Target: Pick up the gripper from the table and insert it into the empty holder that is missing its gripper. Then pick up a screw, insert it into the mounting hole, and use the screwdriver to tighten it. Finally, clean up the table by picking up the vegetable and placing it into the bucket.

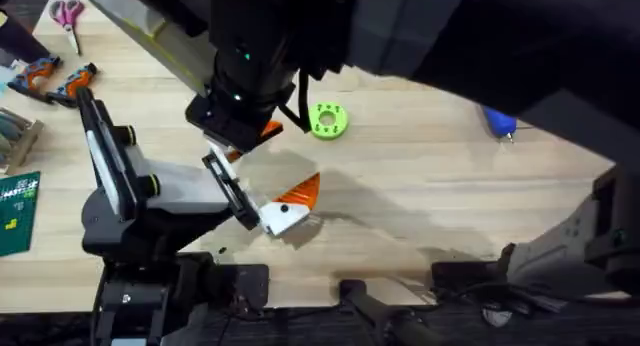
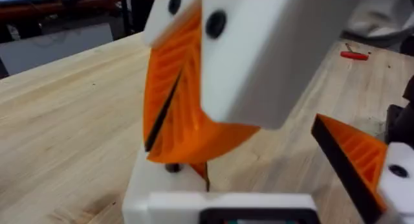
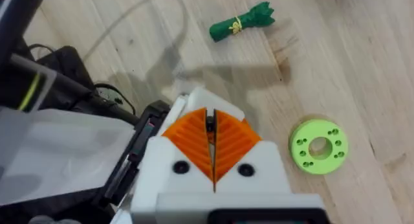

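Overhead: ribbed orange wedge gripper (image 1: 299, 193), wood-grain table (image 1: 420, 186)

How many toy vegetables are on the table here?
1. The vegetable lies on bare wood, apart from the green disc. The arms block much of the overhead view, so others may be hidden.

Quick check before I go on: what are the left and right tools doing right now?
Left tool: open, holding nothing.
Right tool: closed, orange pads pressed together; whether anything thin sits between them cannot be told.
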Controlling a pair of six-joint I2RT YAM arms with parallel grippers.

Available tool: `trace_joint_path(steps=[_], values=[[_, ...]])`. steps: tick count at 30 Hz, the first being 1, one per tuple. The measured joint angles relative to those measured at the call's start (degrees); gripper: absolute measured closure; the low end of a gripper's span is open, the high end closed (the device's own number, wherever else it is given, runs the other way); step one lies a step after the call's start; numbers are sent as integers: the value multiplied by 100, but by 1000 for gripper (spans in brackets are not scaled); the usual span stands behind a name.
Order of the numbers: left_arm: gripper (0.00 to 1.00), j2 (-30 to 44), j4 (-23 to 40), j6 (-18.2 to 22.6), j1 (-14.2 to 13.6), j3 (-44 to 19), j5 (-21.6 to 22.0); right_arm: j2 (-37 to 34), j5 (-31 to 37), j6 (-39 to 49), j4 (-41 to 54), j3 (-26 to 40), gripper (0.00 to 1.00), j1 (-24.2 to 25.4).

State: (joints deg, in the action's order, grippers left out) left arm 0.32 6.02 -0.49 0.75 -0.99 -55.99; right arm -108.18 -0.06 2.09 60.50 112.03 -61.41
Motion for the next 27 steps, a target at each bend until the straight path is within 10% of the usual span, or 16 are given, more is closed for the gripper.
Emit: trace_joint_path(steps=[14, 27], values=[[15, -2, 2, 0, 0, 0, -17, 0, -4, 0, 89, 0, 974, -9], [14, 0, 2, 0, 0, 0, -17, 0, -128, -18, 95, 0, 732, -9]])
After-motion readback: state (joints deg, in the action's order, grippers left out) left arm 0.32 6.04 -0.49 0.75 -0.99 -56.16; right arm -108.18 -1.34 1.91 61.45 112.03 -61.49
